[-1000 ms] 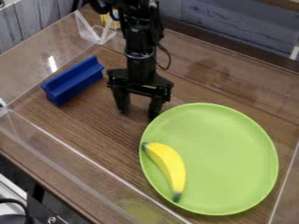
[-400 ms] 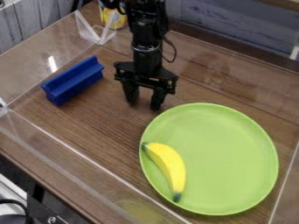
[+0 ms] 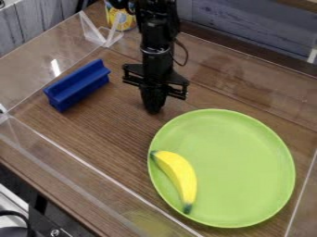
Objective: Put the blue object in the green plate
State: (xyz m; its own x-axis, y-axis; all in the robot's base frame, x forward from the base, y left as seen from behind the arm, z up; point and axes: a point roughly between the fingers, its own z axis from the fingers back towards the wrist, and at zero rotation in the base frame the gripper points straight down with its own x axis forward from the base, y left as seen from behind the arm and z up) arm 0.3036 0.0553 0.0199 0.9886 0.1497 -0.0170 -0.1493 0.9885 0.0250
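The blue object is a ridged royal-blue block lying on the wooden table at the left, untouched. The green plate sits at the lower right, with a yellow banana lying on its left side. My gripper points straight down to the table between the block and the plate, just above the plate's upper-left rim. Its fingers are pressed together with nothing between them. It stands well to the right of the block, apart from it.
Clear plastic walls ring the wooden tabletop, with a low front wall at the bottom left. A yellow item sits behind the arm at the top.
The gripper's fingers were spread wide in both earlier frames and have closed together on nothing. The arm shifted slightly toward the back. Block, plate and banana have not moved.
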